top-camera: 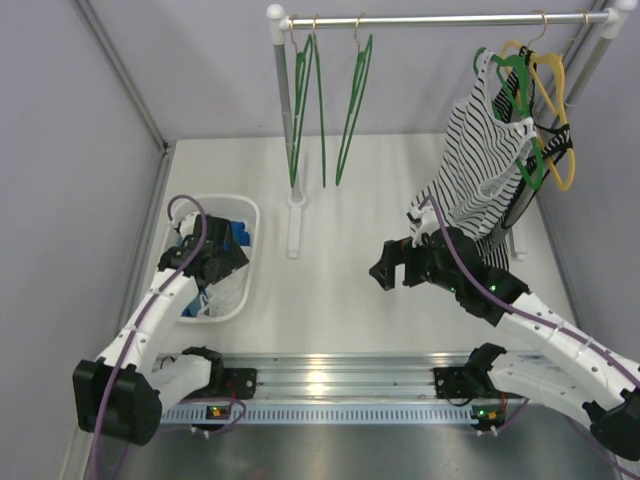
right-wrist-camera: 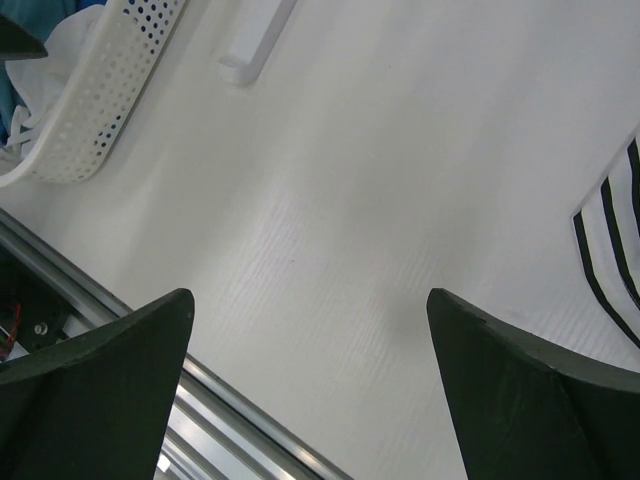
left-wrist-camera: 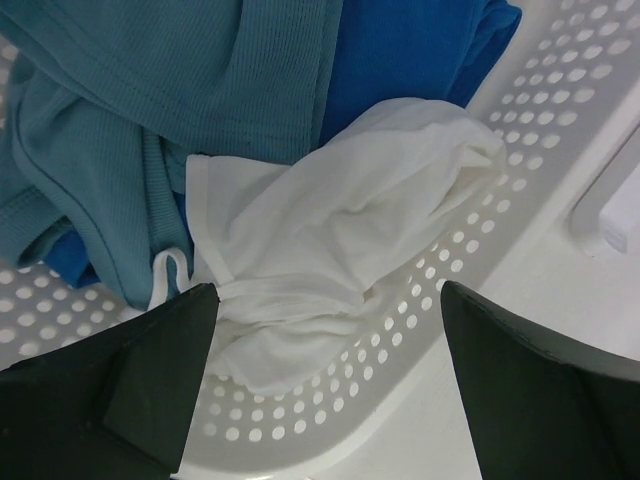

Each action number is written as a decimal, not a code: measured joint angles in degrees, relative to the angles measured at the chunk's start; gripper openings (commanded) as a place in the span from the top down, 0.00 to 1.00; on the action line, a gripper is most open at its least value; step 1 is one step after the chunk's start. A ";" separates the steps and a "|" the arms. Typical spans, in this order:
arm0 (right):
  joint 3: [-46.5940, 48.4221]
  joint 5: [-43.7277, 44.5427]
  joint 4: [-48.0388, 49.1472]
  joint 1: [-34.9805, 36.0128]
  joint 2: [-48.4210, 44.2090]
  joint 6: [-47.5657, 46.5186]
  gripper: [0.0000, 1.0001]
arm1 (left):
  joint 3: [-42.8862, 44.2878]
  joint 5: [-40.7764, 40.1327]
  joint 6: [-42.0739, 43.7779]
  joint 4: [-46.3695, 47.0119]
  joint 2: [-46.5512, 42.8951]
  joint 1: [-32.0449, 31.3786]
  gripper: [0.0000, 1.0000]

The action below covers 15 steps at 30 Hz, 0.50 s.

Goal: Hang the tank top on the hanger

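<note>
The white tank top (left-wrist-camera: 330, 250) lies crumpled in the white perforated basket (left-wrist-camera: 520, 150), against its wall and partly on the blue clothes. My left gripper (left-wrist-camera: 328, 295) is open just above it, one finger on each side of the fabric, holding nothing. In the top view this gripper (top-camera: 215, 262) hangs over the basket (top-camera: 250, 215). Three bare green hangers (top-camera: 300, 100) hang on the rail at the back. My right gripper (top-camera: 395, 268) is open and empty over bare table, as the right wrist view (right-wrist-camera: 308, 300) shows.
A teal ribbed garment (left-wrist-camera: 150, 110) and a blue one (left-wrist-camera: 410, 50) fill the basket. A striped top (top-camera: 480, 170) hangs at the back right on a green hanger, beside a yellow hanger (top-camera: 555, 100). The rack's foot (top-camera: 294, 225) stands mid-table. A metal rail (top-camera: 330, 375) runs along the near edge.
</note>
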 measured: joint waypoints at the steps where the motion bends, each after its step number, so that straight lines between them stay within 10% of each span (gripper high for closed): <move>1: 0.00 -0.35 0.02 0.00 0.00 0.00 0.00 | -0.90 0.87 -0.15 0.94 0.42 0.79 0.03; 8: -0.09 -1.75 0.48 0.00 -0.04 -0.02 0.00 | -7.17 5.86 -1.62 7.45 4.70 4.26 0.21; 15: -1.14 -2.23 0.76 0.00 -0.55 0.00 0.00 | -8.63 7.89 -1.36 10.49 5.11 4.31 1.00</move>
